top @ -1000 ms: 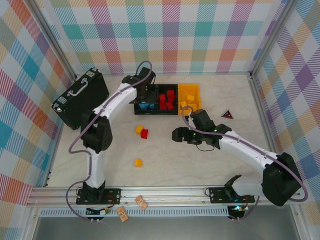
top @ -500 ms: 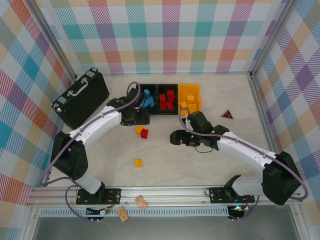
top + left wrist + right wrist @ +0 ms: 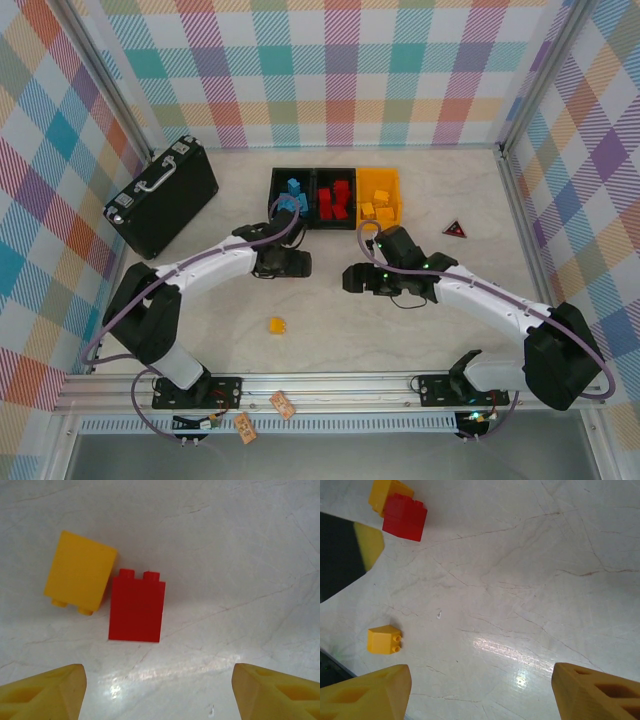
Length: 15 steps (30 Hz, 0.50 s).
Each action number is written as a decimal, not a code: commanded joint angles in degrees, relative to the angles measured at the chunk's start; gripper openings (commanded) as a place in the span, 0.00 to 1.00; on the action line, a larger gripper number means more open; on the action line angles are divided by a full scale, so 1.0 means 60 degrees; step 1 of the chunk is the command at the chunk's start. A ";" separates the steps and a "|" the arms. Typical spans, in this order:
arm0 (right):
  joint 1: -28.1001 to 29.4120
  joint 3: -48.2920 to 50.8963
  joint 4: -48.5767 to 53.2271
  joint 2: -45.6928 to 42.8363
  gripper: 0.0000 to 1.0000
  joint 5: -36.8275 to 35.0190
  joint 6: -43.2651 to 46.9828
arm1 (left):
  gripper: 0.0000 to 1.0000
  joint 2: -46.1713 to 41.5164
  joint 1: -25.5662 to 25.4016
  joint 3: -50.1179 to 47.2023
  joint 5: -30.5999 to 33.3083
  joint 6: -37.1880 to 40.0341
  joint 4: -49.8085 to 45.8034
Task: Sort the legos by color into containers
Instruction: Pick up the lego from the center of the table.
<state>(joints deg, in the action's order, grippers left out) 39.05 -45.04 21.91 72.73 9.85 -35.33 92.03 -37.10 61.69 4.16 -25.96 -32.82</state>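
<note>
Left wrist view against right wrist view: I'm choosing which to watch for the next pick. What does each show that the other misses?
Left wrist: the left claw, open, framing the red brick up close, its two studs plain. Right wrist: a lone yellow brick lying apart, the right claw, open, and a tip of the left claw beside the red brick. Both: the red brick lying against a yellow brick on the pale table.
</note>
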 commanded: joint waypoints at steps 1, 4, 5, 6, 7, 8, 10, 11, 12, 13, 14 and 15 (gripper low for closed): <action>0.0055 0.0110 -0.0101 -0.0152 0.74 -0.0073 -0.0070 | 0.76 0.0463 -0.0047 -0.0082 0.0362 -0.0062 0.0602; 0.0055 0.0135 -0.0082 -0.0165 0.74 -0.0096 -0.0059 | 0.74 0.0966 -0.0043 0.0085 0.0532 -0.0108 0.0649; 0.0052 0.0132 -0.0094 -0.0164 0.74 -0.0093 -0.0066 | 0.74 0.1080 -0.0052 0.0116 0.0567 -0.0121 0.0669; 0.0055 0.0152 -0.0100 -0.0158 0.74 -0.0103 -0.0072 | 0.74 0.1211 -0.0045 0.0147 0.0580 -0.0174 0.0691; 0.0055 0.0166 -0.0105 -0.0163 0.74 -0.0103 -0.0069 | 0.74 0.1317 -0.0048 0.0170 0.0585 -0.0186 0.0713; 0.0055 0.0185 -0.0118 -0.0177 0.74 -0.0116 -0.0084 | 0.73 0.1392 -0.0051 0.0177 0.0572 -0.0192 0.0759; 0.0054 0.0231 -0.0148 -0.0160 0.74 -0.0129 -0.0085 | 0.71 0.1490 -0.0081 0.0188 0.0563 -0.0243 0.0832; 0.0058 0.0247 -0.0162 -0.0146 0.74 -0.0111 -0.0099 | 0.70 0.1500 -0.0096 0.0192 0.0610 -0.0244 0.0842; 0.0055 0.0255 -0.0194 -0.0132 0.74 -0.0110 -0.0089 | 0.69 0.1516 -0.0146 0.0220 0.0698 -0.0256 0.0846; 0.0055 0.0280 -0.0221 -0.0106 0.74 -0.0091 -0.0094 | 0.69 0.1520 -0.0190 0.0249 0.0792 -0.0245 0.0843; 0.0055 0.0292 -0.0239 -0.0092 0.74 -0.0088 -0.0091 | 0.68 0.1538 -0.0221 0.0277 0.0870 -0.0241 0.0851; 0.0056 0.0297 -0.0276 -0.0067 0.74 -0.0074 -0.0090 | 0.68 0.1576 -0.0246 0.0327 0.0924 -0.0230 0.0834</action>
<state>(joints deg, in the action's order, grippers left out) 39.05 -43.94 21.69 72.64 9.47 -35.35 100.88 -37.52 61.80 7.68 -26.59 -28.71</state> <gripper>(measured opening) 0.745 0.680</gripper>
